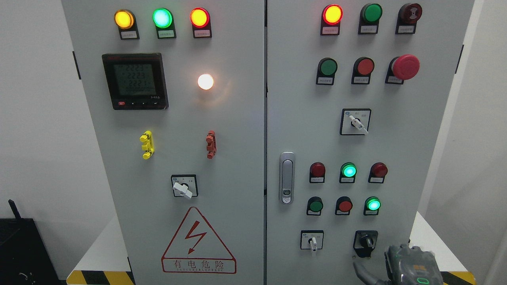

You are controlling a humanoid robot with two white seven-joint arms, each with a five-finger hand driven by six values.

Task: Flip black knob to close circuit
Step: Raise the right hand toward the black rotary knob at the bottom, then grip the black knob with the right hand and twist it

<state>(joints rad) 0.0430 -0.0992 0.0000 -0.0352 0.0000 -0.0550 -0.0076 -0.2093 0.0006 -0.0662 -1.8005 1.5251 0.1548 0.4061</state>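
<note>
Reaching my right hand (pixel 410 263) up toward the black knob (pixel 365 242), just below it; fingers loosely extended, holding nothing. Should pinch its handle squarely before turning.

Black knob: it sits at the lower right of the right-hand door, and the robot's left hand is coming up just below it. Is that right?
One slip: the head view shows the right hand, not the left, just below the black knob.
</note>
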